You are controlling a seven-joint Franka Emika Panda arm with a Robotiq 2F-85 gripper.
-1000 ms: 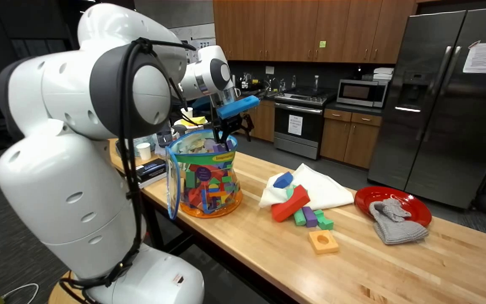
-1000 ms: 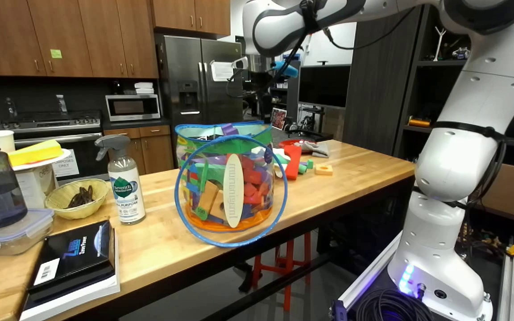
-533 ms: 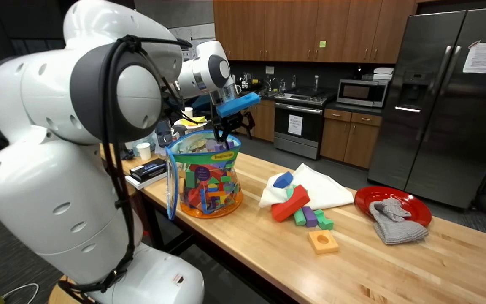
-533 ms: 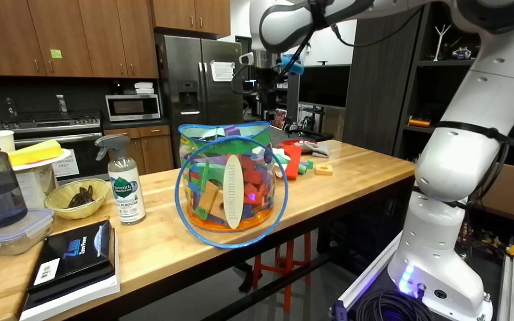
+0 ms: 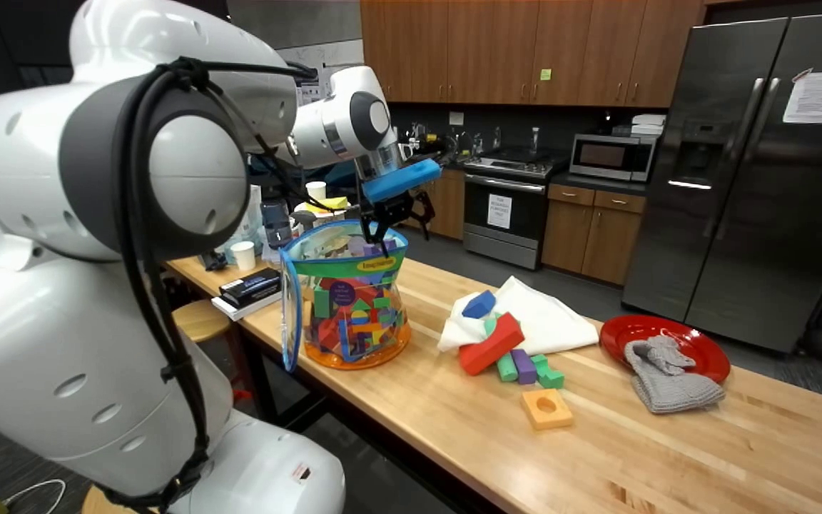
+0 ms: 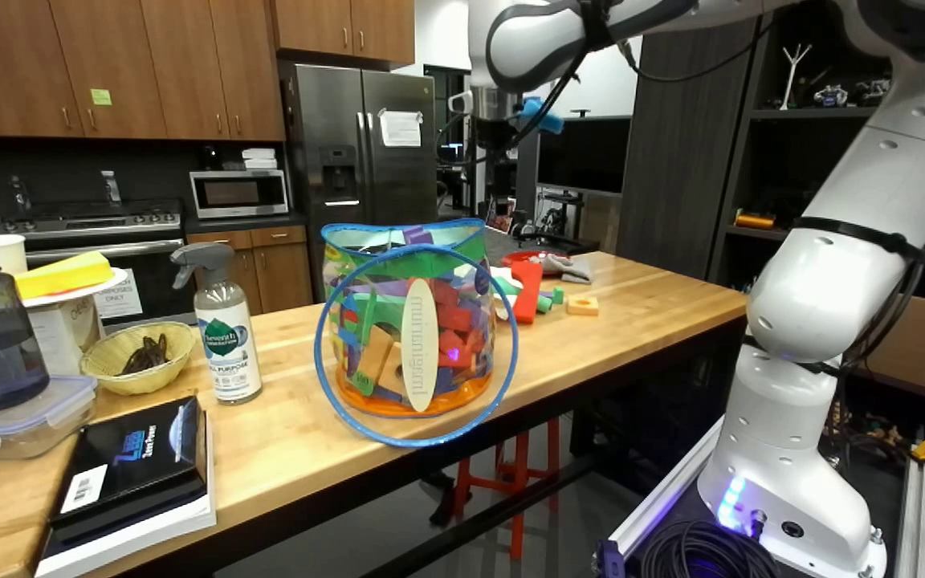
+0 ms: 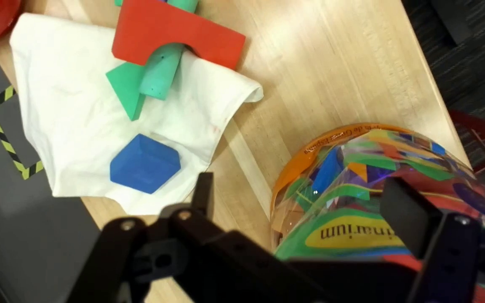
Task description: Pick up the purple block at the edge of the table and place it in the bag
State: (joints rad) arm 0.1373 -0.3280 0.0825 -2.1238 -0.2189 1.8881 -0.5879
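The purple block point(image 5: 524, 366) lies on the light-wood table point(image 5: 439, 421) between green pieces, beside a red arch block, in an exterior view. At most a sliver of it shows at the top edge of the wrist view. The see-through bag point(image 5: 355, 307) stands on the table, full of colourful pieces, and also shows in an exterior view point(image 6: 450, 317). A purple piece point(image 6: 417, 234) shows at its open mouth. My gripper point(image 5: 405, 243) is by the bag's rim. In the wrist view my gripper point(image 7: 305, 200) has its fingers wide apart, nothing between them, with the bag's side below.
A red arch block point(image 5: 493, 345), a blue block point(image 7: 145, 163) and a white cloth point(image 7: 70, 105) lie near the purple block. An orange square block point(image 5: 546, 409) is nearer the front edge. A red plate point(image 5: 618, 339) holds a grey cloth. A spray bottle point(image 6: 227, 337) stands beside the bag.
My gripper has barely moved and is still by the bag's rim, in an exterior view. The arm's elbow has swung outward. The bag's rim has shifted slightly; the table blocks have not moved.
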